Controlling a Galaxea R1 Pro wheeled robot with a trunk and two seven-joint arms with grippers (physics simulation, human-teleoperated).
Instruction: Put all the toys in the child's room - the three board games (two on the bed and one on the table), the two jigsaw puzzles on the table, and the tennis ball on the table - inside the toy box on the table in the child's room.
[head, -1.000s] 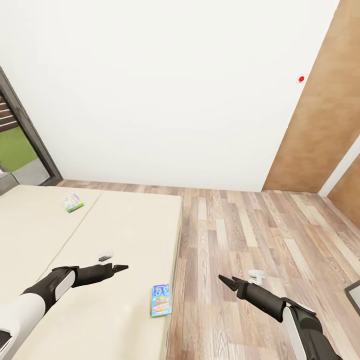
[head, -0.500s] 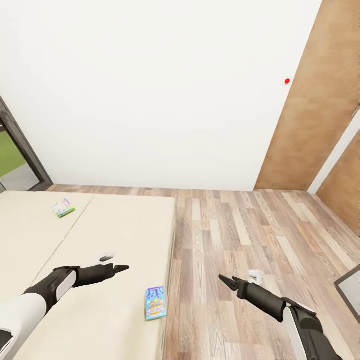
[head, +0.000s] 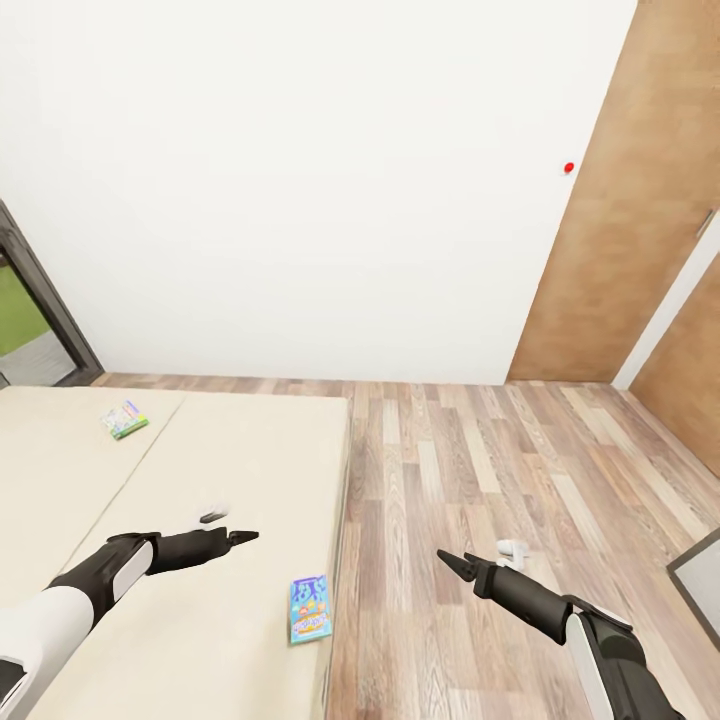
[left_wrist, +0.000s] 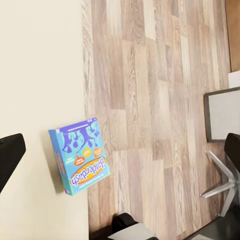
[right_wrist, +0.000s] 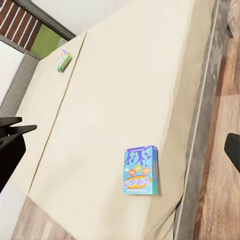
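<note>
The bed with its beige mattress takes up the left of the head view. A mostly blue board game lies flat near the mattress's right edge. A green-bordered board game lies further back on the bed. My left gripper hovers open over the mattress, a short way left of the blue game. Over the wood floor to the right of the bed, my right gripper is open and holds nothing. The table, toy box, jigsaw puzzles and tennis ball are out of view.
A white wall stands behind the bed, with a wood-panelled door at the right and a dark window frame at the left. A grey-framed panel lies on the plank floor at the right.
The whole picture has slid left, so the camera has turned a little to the right. Both arms hold the same pose and the games lie where they were.
</note>
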